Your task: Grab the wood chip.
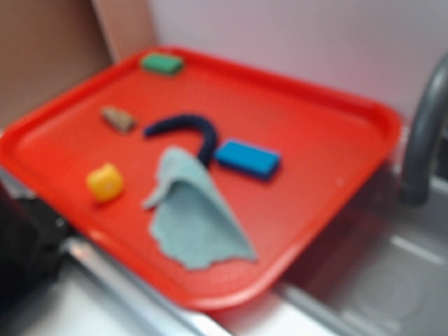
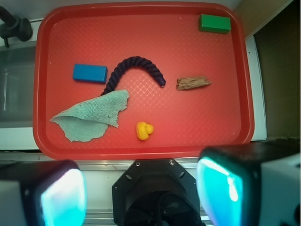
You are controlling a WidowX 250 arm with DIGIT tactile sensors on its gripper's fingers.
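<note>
wood chip [image 2: 193, 83] lying flat on the red tray [image 2: 141, 28], right of centre in the wrist view, long axis roughly side to side, thin end pointing away from the rope. well apart from everything but the dark rope [image 2: 136, 70], whose free end stops just beside the blunt end of the chip. green block [image 2: 215, 23] far up in the tray corner, yellow rubber duck lower down and toward the cloth [image 2: 94, 115], blue block [image 2: 90, 73] on the far side of the rope.

tool [image 2: 141, 188] spread wide, pinching nothing, hanging high over the near edge of the tray, both pale fingers [image 2: 225, 188] visible at the bottom of the wrist view, none of it near the chip yet.

likely trouble from here:
- low, thin profile: closing too high means sliding over the top; descending too far means pressing fingertips into the tray.
- wedge shape: closing across the tapered end probably squeezes the chip out sideways; safer across the thicker middle.
- closing along the long axis instead of across it, with the spread perhaps too narrow for that length.
- rope end close by: an approach drifting that way could snag or drag the rope along.
- yellow rubber duck similar in size; tan colour the cue for the right target.
- exterior view blurred, so little help with height.
</note>
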